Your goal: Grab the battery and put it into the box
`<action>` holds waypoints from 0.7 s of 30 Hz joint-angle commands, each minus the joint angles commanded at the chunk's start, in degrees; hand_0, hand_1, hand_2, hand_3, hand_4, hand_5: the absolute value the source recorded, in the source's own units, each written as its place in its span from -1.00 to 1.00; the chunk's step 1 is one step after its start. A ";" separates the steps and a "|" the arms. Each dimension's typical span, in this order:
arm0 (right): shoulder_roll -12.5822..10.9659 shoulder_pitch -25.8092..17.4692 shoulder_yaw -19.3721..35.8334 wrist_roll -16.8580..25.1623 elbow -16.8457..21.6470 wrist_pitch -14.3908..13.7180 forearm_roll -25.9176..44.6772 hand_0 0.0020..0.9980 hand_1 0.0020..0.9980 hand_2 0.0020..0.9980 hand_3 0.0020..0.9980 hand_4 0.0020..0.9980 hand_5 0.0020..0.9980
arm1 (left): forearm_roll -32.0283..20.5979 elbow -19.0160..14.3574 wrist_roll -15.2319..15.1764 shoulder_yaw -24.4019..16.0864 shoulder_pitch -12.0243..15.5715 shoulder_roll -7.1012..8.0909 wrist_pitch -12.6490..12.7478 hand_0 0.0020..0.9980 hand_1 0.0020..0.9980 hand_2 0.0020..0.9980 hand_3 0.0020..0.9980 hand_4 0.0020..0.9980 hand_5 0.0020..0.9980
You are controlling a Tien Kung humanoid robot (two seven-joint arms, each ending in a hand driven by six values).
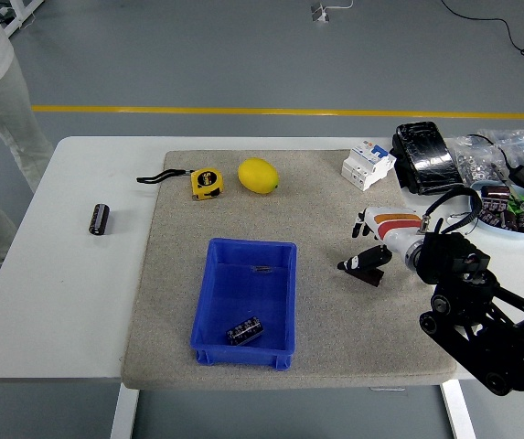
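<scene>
Head view: batteries, one box (274, 251), one robot hand (377, 240).

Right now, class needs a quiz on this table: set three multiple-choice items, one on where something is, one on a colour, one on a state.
1. Where does a battery lie?
A. On the tape measure
B. Inside the box
C. In the robot hand

2. What colour is the box?
A. Blue
B. Red
C. Green

3. How is the right robot hand?
A. Clenched on the lemon
B. Resting inside the box
C. Holding nothing, to the right of the box

Answers:
1 B, a dark cylinder rests on the box floor near its front wall.
2 A, its walls and floor are blue.
3 C, its fingers are relaxed over the mat, apart from the lemon.
</scene>
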 joint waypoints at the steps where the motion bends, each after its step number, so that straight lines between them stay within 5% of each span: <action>1: -0.06 -0.24 0.21 -0.01 -0.39 0.10 -0.14 -0.15 0.06 0.22 0.13 1.00 -0.07 | 0.02 -0.01 0.01 -0.01 0.03 0.00 -0.03 0.20 0.05 0.10 0.29 0.29 0.48; 16: 0.53 -3.54 1.80 -0.65 0.76 -0.17 -1.01 -0.19 0.05 0.22 0.14 1.00 -0.08 | 1.42 0.00 0.38 -0.94 0.18 -0.10 -0.40 0.20 0.05 0.10 0.29 0.28 0.48; 21: 1.67 -4.31 1.30 -0.31 -1.11 -2.78 -0.59 -0.26 0.02 0.19 0.10 1.00 -0.08 | 1.16 -0.04 0.34 -0.65 0.00 -0.20 -0.39 0.20 0.05 0.11 0.29 0.28 0.48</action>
